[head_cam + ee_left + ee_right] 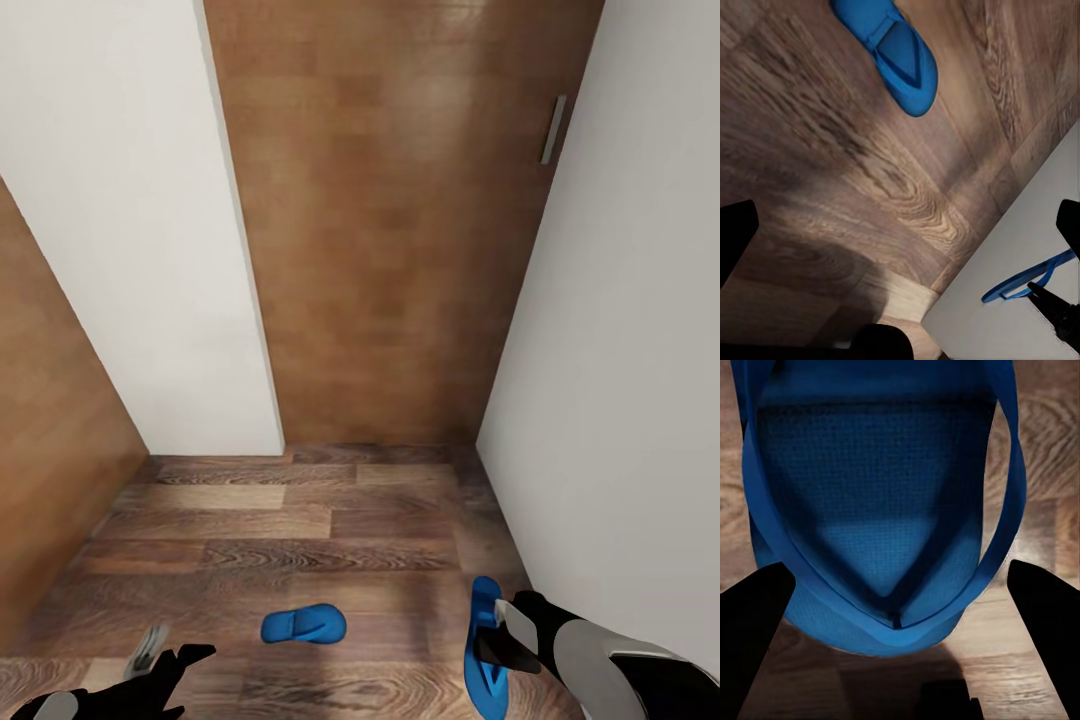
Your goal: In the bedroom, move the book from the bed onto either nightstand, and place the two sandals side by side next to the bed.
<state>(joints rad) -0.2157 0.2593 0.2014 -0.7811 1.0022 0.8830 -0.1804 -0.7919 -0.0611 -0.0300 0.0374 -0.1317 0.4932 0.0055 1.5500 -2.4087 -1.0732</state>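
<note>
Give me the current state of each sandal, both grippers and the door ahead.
Sandal in the right gripper: off the floor, hanging between the fingers.
Other sandal: flat on the wood floor, sole down, nothing touching it.
Right gripper: around the sandal's strap; whether it is clamped cannot be told.
Left gripper: open, empty.
Wooden door: shut.

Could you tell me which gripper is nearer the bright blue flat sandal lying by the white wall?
Right. The right gripper sits directly over that sandal, while the left gripper is off across the floor.
</note>
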